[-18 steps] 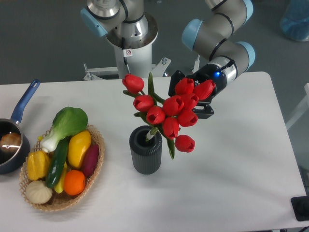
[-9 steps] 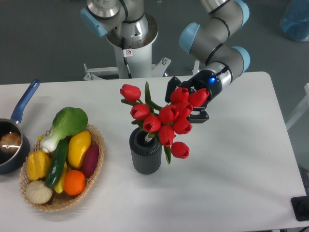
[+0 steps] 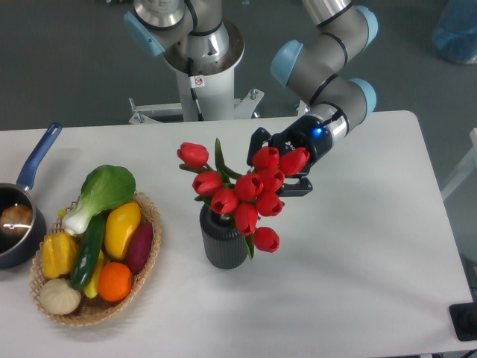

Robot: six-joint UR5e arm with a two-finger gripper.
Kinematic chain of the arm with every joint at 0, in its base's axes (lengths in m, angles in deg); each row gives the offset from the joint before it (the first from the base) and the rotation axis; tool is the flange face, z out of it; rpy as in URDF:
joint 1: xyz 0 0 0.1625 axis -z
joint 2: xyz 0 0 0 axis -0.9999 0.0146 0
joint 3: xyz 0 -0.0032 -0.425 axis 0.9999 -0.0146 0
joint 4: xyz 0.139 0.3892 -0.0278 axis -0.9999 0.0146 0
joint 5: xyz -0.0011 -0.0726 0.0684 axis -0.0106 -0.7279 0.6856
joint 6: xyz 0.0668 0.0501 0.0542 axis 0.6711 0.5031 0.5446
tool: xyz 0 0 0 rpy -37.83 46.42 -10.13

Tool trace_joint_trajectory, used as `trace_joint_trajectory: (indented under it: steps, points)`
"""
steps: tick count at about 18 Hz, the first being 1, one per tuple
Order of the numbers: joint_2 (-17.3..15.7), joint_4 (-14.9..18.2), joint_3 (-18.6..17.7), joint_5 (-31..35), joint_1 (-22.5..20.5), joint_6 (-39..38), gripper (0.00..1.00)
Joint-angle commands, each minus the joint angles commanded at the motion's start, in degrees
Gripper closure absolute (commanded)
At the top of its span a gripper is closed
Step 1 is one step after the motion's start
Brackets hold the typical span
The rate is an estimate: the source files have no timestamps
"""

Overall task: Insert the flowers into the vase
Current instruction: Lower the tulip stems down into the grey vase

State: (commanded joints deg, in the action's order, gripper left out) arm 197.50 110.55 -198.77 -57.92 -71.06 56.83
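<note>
- I see the red tulips (image 3: 242, 195) tilted over the dark ribbed vase (image 3: 223, 240), stems seemingly in its mouth; the vase stands mid-table, right of the produce basket (image 3: 95, 306).
- I judge insertion is under way; next I'd straighten the bunch, lower it, then release.
- The gripper (image 3: 287, 165) reaches in from the upper right behind the blooms; I cannot tell how its jaws stand.

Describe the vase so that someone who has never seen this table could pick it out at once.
Start at the wicker basket of vegetables at the table's left. Just right of it, near the table's middle, stands the vase, a short cylinder under the red tulips. It is the only dark, ribbed, handle-less container; the saucepan has a blue handle.
</note>
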Motion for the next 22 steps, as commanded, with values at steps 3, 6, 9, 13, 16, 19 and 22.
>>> trace_joint_trajectory:
  steps: [3, 6, 9, 13, 16, 19, 22]
  points:
    - [0.17, 0.0, -0.88, 0.36, 0.26, 1.84, 0.92]
    - [1.14, 0.0, -1.32, 0.45, 0.35, 3.42, 0.92]
    - [1.23, 0.0, -1.41, 0.45, 0.44, 3.69, 0.92]
    - [2.11, 0.0, -1.59, 0.36, 0.53, 5.01, 0.92]
    - [2.46, 0.0, -1.59, 0.45, 0.44, 5.19, 0.92]
    - [2.9, 0.0, -1.67, 0.45, 0.44, 5.19, 0.92]
    - [3.25, 0.0, -2.46, 0.45, 0.44, 6.15, 0.92]
